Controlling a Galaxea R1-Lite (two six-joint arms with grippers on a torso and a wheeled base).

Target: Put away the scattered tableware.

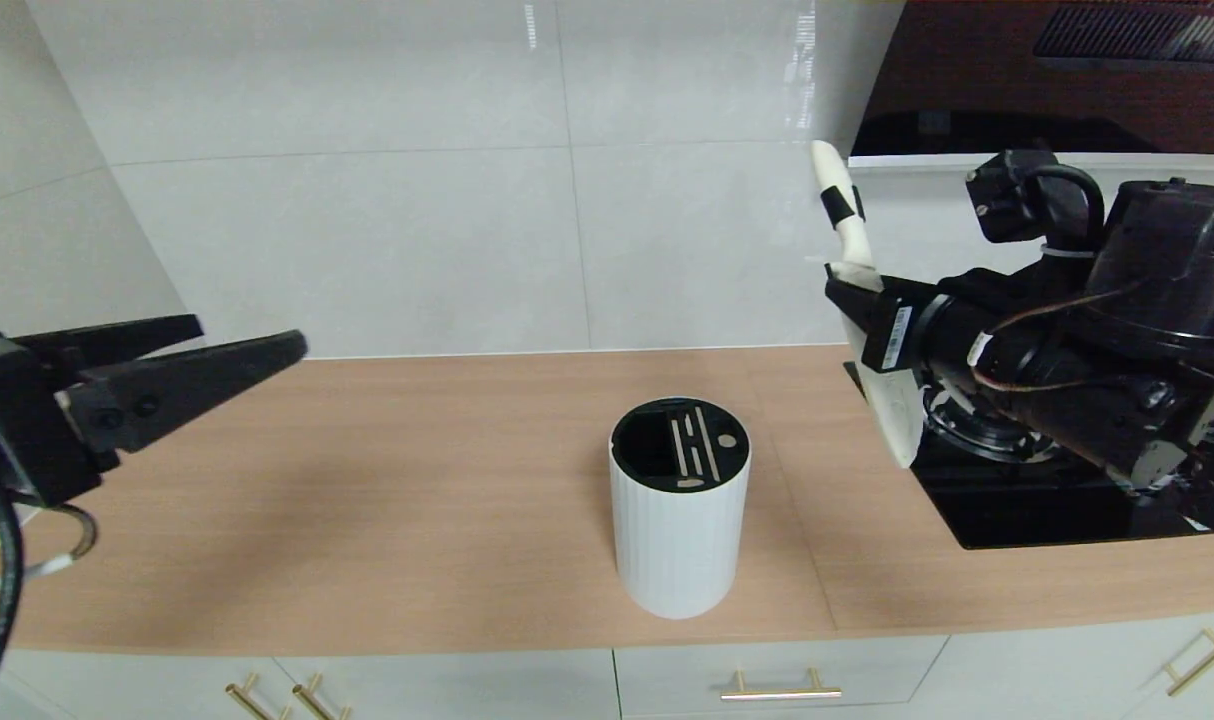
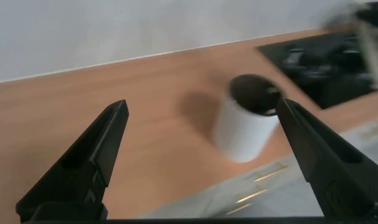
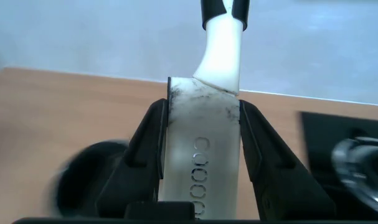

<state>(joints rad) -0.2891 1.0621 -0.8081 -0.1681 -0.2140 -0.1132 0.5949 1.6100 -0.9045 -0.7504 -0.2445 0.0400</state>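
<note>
A white cylindrical utensil holder (image 1: 678,505) with a black slotted top stands upright on the wooden counter (image 1: 417,480). The holder (image 2: 246,121) also appears between my left gripper's fingers, farther off. My right gripper (image 1: 862,300) hangs above the counter to the holder's right, shut on a white knife (image 1: 867,310); its handle points up and its broad blade points down. In the right wrist view the knife (image 3: 204,146) sits clamped between both fingers. My left gripper (image 1: 247,345) is open in the air at the far left, holding nothing.
A black cooktop (image 1: 1027,490) with a burner lies on the counter's right part, under my right arm. A tiled wall (image 1: 417,170) backs the counter. White drawers with gold handles (image 1: 779,690) run below the front edge.
</note>
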